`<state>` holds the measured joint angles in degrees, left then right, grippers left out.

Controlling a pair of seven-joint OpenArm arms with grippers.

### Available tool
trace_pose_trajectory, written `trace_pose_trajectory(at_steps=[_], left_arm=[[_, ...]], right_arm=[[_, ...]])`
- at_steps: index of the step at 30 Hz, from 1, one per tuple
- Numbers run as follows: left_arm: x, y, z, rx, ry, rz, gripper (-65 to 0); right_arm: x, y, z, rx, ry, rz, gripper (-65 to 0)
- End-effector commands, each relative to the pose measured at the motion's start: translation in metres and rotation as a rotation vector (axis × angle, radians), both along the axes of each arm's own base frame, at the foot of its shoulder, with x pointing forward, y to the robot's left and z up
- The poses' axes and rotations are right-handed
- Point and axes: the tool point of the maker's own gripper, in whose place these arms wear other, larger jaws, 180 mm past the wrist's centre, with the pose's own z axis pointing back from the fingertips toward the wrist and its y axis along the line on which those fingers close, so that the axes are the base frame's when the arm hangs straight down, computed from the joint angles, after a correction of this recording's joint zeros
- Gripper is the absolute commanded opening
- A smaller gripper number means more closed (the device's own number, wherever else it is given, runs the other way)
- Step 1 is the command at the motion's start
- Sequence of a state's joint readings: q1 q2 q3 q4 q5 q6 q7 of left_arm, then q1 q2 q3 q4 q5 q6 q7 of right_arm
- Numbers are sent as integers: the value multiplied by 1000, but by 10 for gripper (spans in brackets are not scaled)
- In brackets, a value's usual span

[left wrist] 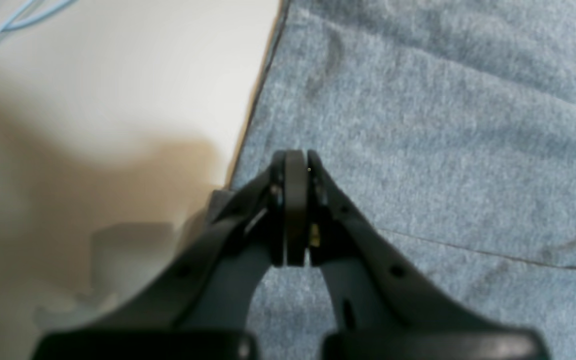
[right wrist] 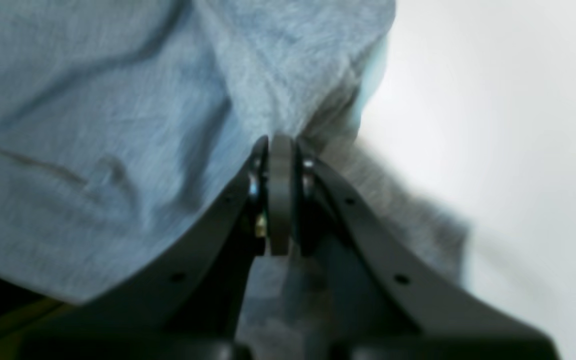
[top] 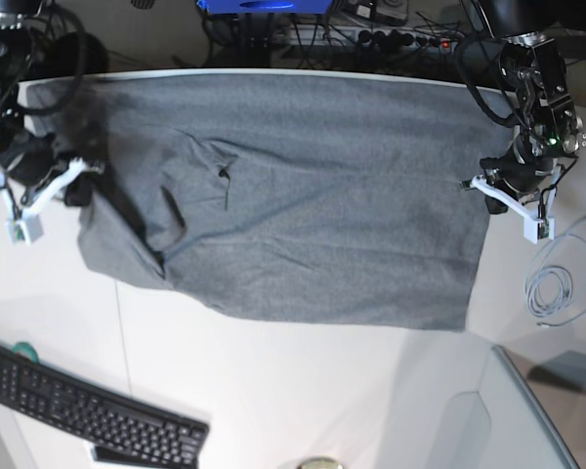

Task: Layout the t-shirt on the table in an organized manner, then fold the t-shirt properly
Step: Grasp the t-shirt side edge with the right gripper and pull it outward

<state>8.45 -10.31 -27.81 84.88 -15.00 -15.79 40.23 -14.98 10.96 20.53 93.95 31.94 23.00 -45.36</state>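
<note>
While both hands [left wrist: 295,160] [right wrist: 280,145] pinch opposite t-shirt [top: 293,195] edges, table [top: 303,391] lies partly covered.

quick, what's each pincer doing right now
Left pincer: closed, tips over the t-shirt near its edge; a grip on the fabric cannot be told.
Right pincer: closed, pinching bunched t-shirt fabric.

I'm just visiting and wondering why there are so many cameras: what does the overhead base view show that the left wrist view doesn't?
Only the base view shows the whole t-shirt spread across the table, both arms at its opposite edges, a black keyboard and a coiled cable. Only the left wrist view shows, close up, the left gripper with its jaws shut at the shirt's edge, plus fine creases and a seam in the cloth. Both show the grey shirt lying on the white table.
</note>
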Motion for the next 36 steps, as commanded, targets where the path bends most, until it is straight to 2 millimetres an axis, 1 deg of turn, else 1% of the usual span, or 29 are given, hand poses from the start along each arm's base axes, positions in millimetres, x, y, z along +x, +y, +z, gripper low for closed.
trace_pose_trajectory(at_steps=[1,6,8,10,11,12,13,14,15,16,17,18,21,23,25,26,28,30,32,35,36], left_arm=[[10,6,13,16,-46,0,-650],[10,6,13,17,-49,0,-650],[10,6,13,17,-49,0,-650],[10,6,13,17,-49,0,-650],[10,6,13,17,-49,0,-650],[10,6,13,17,-49,0,-650],[10,6,13,17,-49,0,-650],[10,6,13,17,-49,0,-650],[10,6,14,18,-49,0,-650],[10,6,13,18,-48,0,-650],[10,8,14,23,-48,-1,-650],[10,10,15,29,-48,-2,-650],[10,11,15,30,-48,-2,-650],[10,11,15,30,-48,-2,-650],[8,11,14,32,-42,-2,-650],[7,15,15,41,-40,-4,-650],[7,16,16,45,-38,-5,-650],[7,16,16,45,-38,-5,-650],[7,16,16,45,-38,-5,-650],[7,16,16,45,-38,-5,-650],[7,16,16,45,-38,-5,-650]], right_arm=[[1,-1,6,4,-19,-3,-650],[-28,19,-18,58,95,-6,-639],[-36,25,-23,70,148,3,-573],[-37,25,-20,66,158,13,-464],[-33,21,-13,56,134,5,-401],[-26,15,-1,40,96,-9,-338],[-22,11,8,29,64,-23,-294],[-12,4,22,17,15,-47,-264],[2,-6,37,1,-37,-74,-258],[15,-14,48,-10,-77,-94,-260],[30,-24,55,-15,-104,-115,-258],[46,-32,55,-2,-103,-128,-258],[82,-49,33,74,-27,-168,-260],[98,-55,8,149,47,-205,-260],[112,-59,-9,197,72,-240,-260],[116,-62,-15,207,77,-254,-260],[118,-60,-30,222,111,-262,-260],[118,-54,-39,235,134,-255,-260],[117,-49,-44,242,148,-249,-260],[117,-43,-45,255,150,-245,-260],[118,-35,-46,267,152,-240,-260]])
